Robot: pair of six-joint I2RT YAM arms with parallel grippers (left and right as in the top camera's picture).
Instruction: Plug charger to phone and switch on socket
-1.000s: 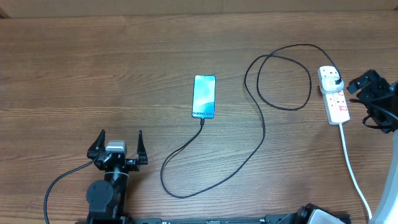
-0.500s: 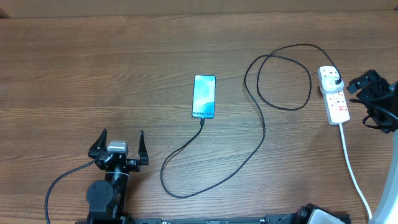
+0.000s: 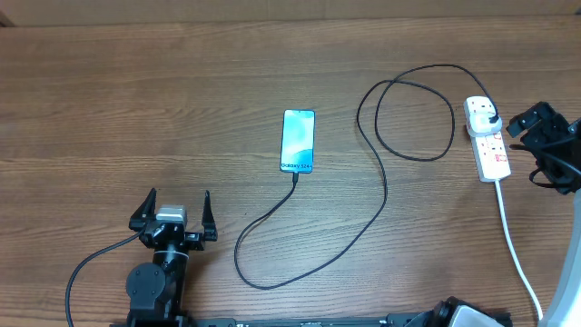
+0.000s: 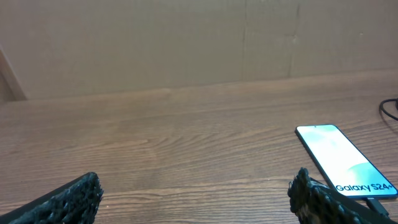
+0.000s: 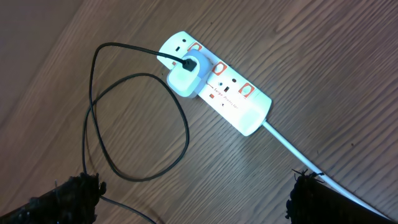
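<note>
Well above the tabletop (image 3: 136, 100) both tools gape wide and empty: the left tool (image 3: 177, 196) sits well apart from the phone (image 3: 298, 139) at mid-tabletop, the right tool (image 3: 531, 120) just beside the socket (image 3: 491, 150). The charger (image 3: 385, 191) looks seated in the lit phone's near end, its plug (image 5: 186, 78) in the socket (so plugging seems done); the switches (image 5: 221, 66) probably remain, their state unreadable. Nothing has shifted since the earlier frame.

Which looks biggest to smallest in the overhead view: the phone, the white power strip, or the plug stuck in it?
1. Power strip: longest, though slightly narrower than the phone, so the top two are close.
2. Phone.
3. Plug: clearly the smallest.
</note>
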